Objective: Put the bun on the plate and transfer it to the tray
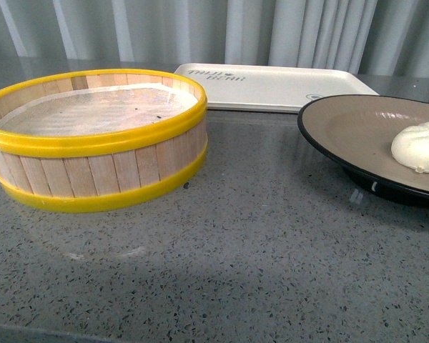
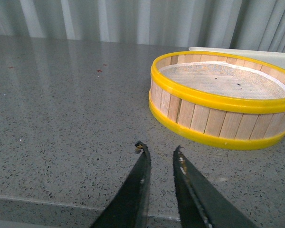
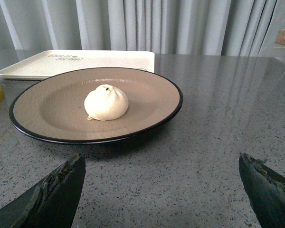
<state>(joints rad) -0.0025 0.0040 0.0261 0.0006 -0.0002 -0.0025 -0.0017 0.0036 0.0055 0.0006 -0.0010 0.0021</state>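
The white pleated bun (image 1: 419, 147) lies on the beige plate with a black rim (image 1: 350, 123) at the right of the front view. The bun (image 3: 106, 102) and plate (image 3: 42, 104) also show in the right wrist view. The cream tray (image 1: 272, 86) lies behind the plate and is bare; it also shows in the right wrist view (image 3: 76, 61). My right gripper (image 3: 161, 164) is open and empty, over the counter just short of the plate's near rim. My left gripper (image 2: 159, 148) is partly open and empty, over the counter short of the steamer basket. Neither gripper shows in the front view.
A wooden steamer basket with yellow rims (image 1: 93, 139), paper-lined, stands at the left; it also shows in the left wrist view (image 2: 223, 102). The grey speckled counter (image 1: 257, 257) has a front edge near my left gripper. Grey curtains hang behind.
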